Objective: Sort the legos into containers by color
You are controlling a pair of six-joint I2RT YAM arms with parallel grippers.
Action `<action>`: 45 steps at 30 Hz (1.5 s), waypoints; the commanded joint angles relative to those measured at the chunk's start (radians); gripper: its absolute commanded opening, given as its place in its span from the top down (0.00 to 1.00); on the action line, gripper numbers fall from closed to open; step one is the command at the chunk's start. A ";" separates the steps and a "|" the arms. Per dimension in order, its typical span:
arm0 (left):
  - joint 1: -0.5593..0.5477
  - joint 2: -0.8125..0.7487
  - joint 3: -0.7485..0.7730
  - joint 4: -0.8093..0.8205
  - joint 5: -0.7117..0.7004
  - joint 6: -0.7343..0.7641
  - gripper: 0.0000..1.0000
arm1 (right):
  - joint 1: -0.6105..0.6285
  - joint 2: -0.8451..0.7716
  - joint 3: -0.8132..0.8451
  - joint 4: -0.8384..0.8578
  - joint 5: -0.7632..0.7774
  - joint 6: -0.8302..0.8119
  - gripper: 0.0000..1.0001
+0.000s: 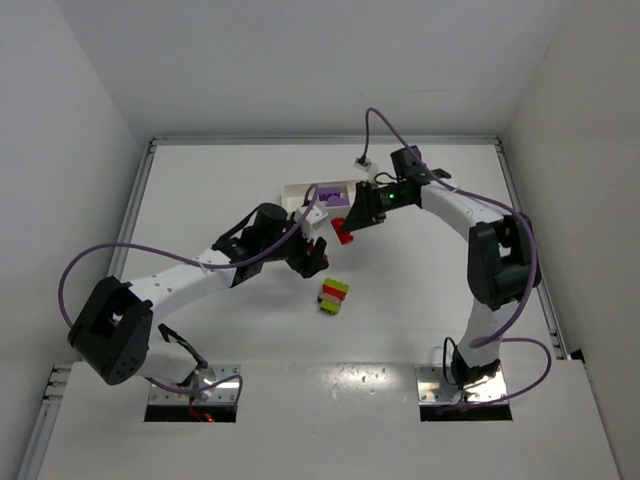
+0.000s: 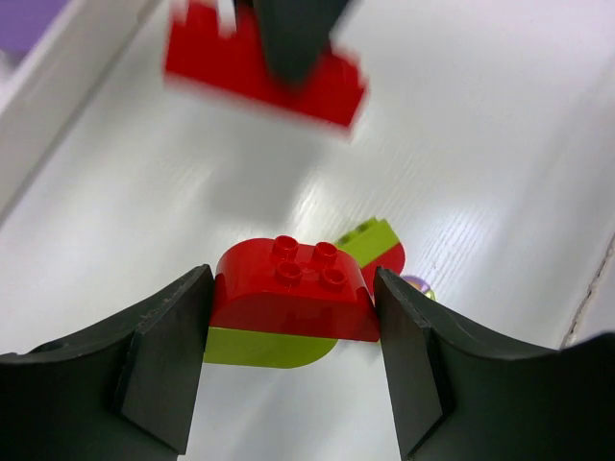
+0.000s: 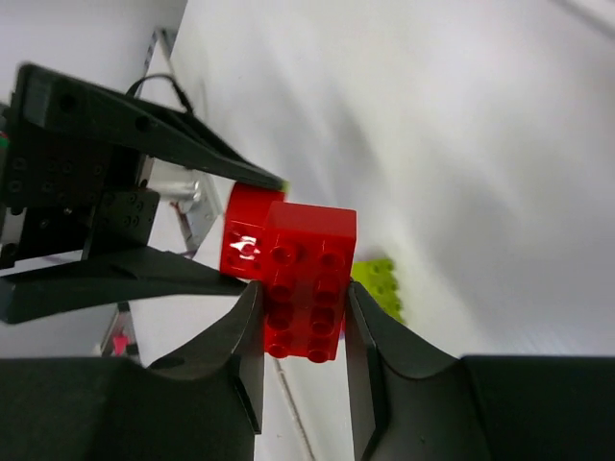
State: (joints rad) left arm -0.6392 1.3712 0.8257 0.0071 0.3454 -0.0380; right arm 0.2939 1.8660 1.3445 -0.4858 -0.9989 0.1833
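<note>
Right gripper (image 3: pixel 304 296) clamps a red lego (image 3: pixel 309 254) beside the left gripper (image 2: pixel 291 288) pinching a rounded red lego (image 2: pixel 288 303); the tray (image 1: pixel 296 190) holds purple legos (image 1: pixel 330 194)

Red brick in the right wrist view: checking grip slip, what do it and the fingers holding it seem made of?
Red studded rectangular brick: hard glossy plastic, given its smooth shiny surface. Black fingers of the right gripper: matte, faintly grained, perhaps plastic or rubber.

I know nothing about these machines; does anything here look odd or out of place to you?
Yes. The rounded red lego clamped between the jaws of the left gripper has a lime green piece stuck under it, two colours joined though they sort separately. A mixed red-and-lime stack also sits on the table.
</note>
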 commanded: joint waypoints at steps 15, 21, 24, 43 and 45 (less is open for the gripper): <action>0.041 -0.029 -0.019 0.010 -0.006 0.029 0.67 | -0.141 0.174 0.357 0.118 0.545 -0.016 1.00; 0.061 -0.020 0.000 0.001 -0.016 0.029 0.67 | -0.131 0.259 0.426 0.099 0.631 -0.016 1.00; 0.081 0.003 0.010 0.001 -0.016 0.029 0.66 | -0.122 0.268 0.398 0.110 0.654 -0.016 0.97; 0.160 0.063 0.069 -0.009 0.040 -0.063 0.66 | -0.082 0.296 0.394 0.099 0.675 -0.054 0.28; 0.188 0.063 0.069 0.022 0.088 -0.118 0.66 | -0.082 0.256 0.369 0.099 0.665 -0.054 0.26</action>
State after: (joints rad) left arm -0.4942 1.4349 0.8577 -0.0307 0.3649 -0.0742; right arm 0.2085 2.1887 1.7267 -0.4015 -0.3424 0.1345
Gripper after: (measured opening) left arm 0.689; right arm 0.724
